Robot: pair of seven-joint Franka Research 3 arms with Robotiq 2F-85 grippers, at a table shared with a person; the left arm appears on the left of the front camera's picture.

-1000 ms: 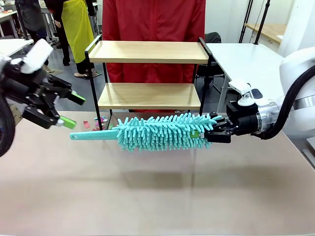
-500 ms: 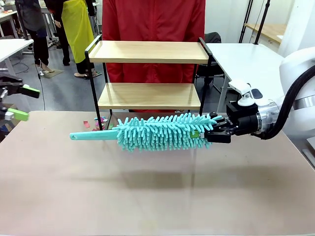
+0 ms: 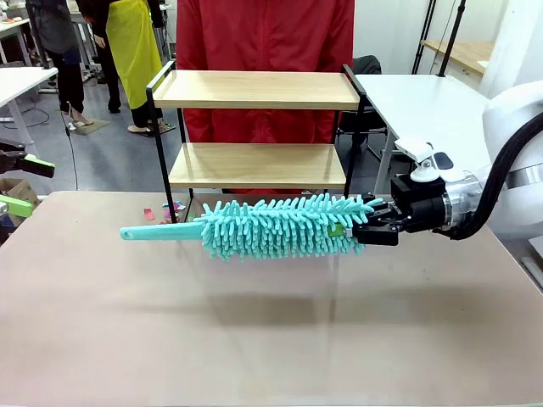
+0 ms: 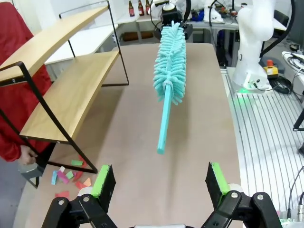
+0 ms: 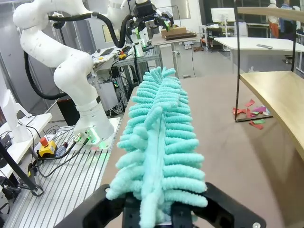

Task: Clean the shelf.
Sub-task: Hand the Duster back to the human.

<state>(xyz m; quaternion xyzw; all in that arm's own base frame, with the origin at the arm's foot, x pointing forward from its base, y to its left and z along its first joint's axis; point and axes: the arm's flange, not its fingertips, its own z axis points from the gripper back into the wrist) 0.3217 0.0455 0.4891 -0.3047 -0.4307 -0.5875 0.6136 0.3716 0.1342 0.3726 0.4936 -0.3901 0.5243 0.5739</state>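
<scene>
- The right tool (image 3: 366, 225) is clenched on the fluffy end of a turquoise microfibre duster with a slim plastic handle (image 3: 280, 226), carrying it level above the beige surface (image 3: 254, 339).
- Judgement: this reversed grip leaves the duster's handle pointing toward the robot's left, which may suit a handover or regrasp more than direct wiping.
- The left tool (image 4: 159, 179) hangs released at the left edge of the surface, jaws wide, facing the handle tip from well apart.
- The small two-tier shelf of light wooden boards in a thin black metal frame (image 3: 254, 127) stands at the far side of the surface, just behind the duster; both boards look bare.
- Small coloured paper scraps (image 3: 165, 210) lie by the shelf's left foot.
- A person in a red garment (image 3: 263, 42) stands behind the shelf.
</scene>
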